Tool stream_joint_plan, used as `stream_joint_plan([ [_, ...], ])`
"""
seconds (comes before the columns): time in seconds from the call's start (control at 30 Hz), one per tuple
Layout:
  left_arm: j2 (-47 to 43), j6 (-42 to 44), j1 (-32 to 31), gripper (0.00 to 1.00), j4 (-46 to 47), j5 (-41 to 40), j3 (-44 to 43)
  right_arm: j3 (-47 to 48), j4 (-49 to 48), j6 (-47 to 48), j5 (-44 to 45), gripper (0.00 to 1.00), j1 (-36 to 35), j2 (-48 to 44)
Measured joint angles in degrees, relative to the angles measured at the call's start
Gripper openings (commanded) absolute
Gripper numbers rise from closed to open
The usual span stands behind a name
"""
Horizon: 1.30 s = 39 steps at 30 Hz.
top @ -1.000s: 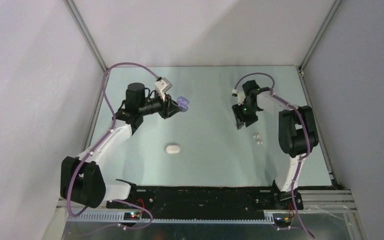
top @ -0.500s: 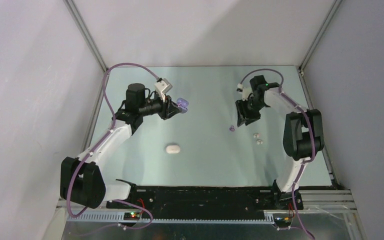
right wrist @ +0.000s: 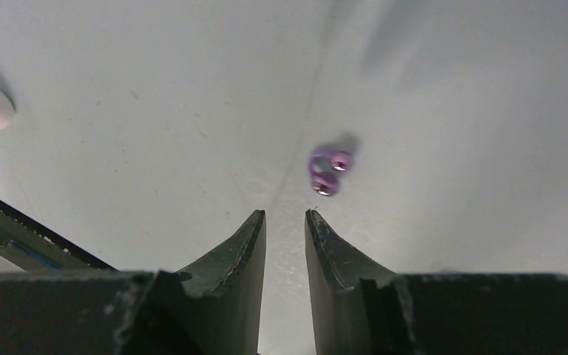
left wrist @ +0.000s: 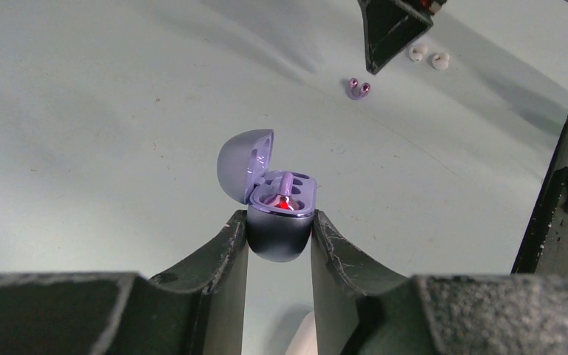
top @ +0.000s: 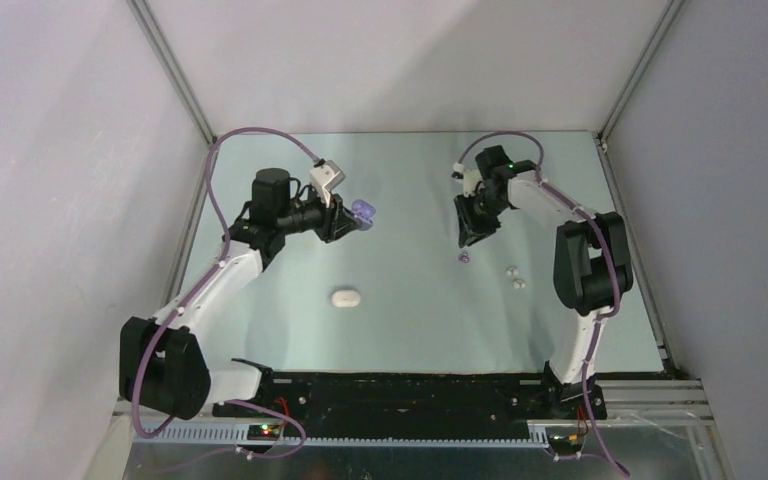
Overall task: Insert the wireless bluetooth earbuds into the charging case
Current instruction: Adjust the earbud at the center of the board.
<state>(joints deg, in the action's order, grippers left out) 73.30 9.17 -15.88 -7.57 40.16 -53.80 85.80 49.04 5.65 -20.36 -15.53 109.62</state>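
Left arm (top: 210,290) and right arm (top: 588,262): white links, black joints.
Lilac cable (top: 208,185) runs along each; fingers (left wrist: 214,255) are black, wedge-shaped, scuffed.

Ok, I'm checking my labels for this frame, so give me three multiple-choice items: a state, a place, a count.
1. The purple case in the left hand is: A open; B shut; C lidless.
2. The loose purple earbud lies: A on the table just beyond the right hand; B inside the case; C between the left hand's fingers.
3. White earbuds on the table: A one; B two; C four.
Answers: A, its lid stands hinged up; A, it rests on bare table past that hand; B, a pair lies together.
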Motion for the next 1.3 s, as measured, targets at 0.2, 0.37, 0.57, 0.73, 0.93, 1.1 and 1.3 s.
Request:
stream_joint_plan([
  [0.2, -0.7, 0.3, 0.0, 0.00, -0.1, -1.0, 0.0, 0.0, -0.1, -3.3, 3.7, 0.50, -6.2, 0.7],
  [0.37, -2.1, 0.3, 0.0, 0.00, -0.1, -1.0, 0.0, -0.1, -0.4, -6.5, 12.8, 0.58, -8.8, 1.4],
  [0.57, -2.6, 0.3, 0.0, 0.00, 0.2, -1.2, 0.0, -0.6, -1.0, -8.9, 20.1, 0.60, -11.1, 1.5],
  [0.73, -2.7, 0.3, 0.0, 0.00, 0.2, -1.6, 0.3, -0.7, -1.2, -10.3, 23.0, 0.62, -12.5, 2.6],
  [0.93, -2.9, 0.3, 0.0, 0.00, 0.2, -2.2, 0.7, -1.3, -1.3, -11.2, 24.2, 0.65, -13.2, 3.8],
  [1.1, -3.0, 0.3, 0.0, 0.00, 0.7, -2.5, 1.2, -1.3, -1.4, -11.5, 25.8, 0.64, -13.7, 4.5],
  [1.3, -3.2, 0.3, 0.0, 0.00, 0.7, -2.5, 1.6, -1.5, -1.7, -11.6, 27.0, 0.48, -14.0, 5.8],
])
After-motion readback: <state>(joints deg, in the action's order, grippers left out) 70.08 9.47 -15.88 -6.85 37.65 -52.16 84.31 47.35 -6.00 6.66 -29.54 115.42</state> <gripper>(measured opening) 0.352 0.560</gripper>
